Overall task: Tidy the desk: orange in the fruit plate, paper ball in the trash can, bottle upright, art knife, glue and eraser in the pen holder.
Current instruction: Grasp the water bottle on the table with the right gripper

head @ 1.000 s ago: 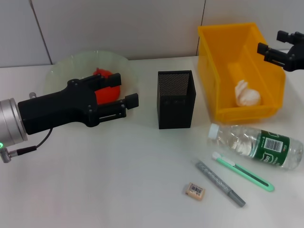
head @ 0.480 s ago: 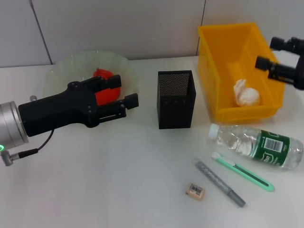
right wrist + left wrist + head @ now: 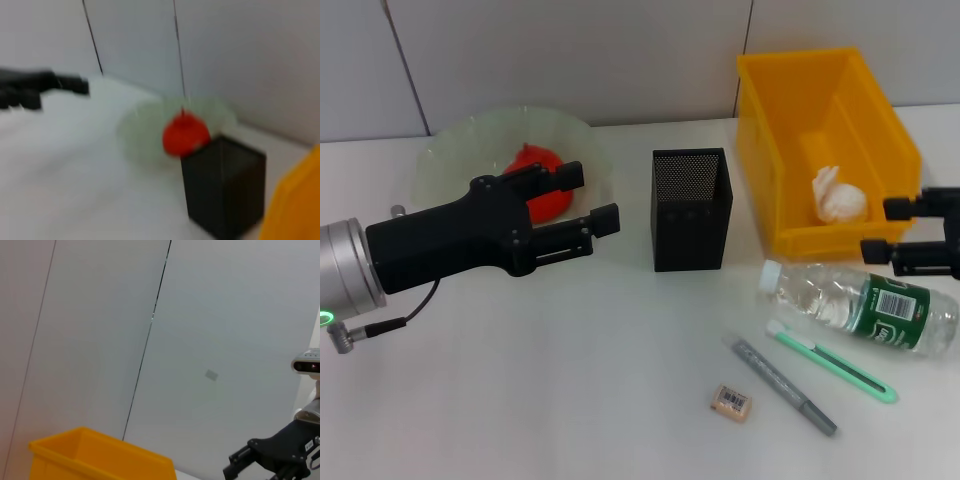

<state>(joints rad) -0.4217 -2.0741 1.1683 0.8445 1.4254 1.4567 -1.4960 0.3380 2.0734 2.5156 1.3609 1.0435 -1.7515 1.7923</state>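
The bottle lies on its side on the counter just in front of the trash can, cap toward the pen holder. The right gripper hangs open just above its labelled end; the left gripper hangs open by the fruit plate. The bottle looks light, thin-walled and slick, likely to roll and dent, so a grasp across the firmer body beside the label seems safest.

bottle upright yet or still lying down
Lying down. The bottle rests on its side on the desk, white cap pointing toward the pen holder. The right claw is open above it, not gripping.
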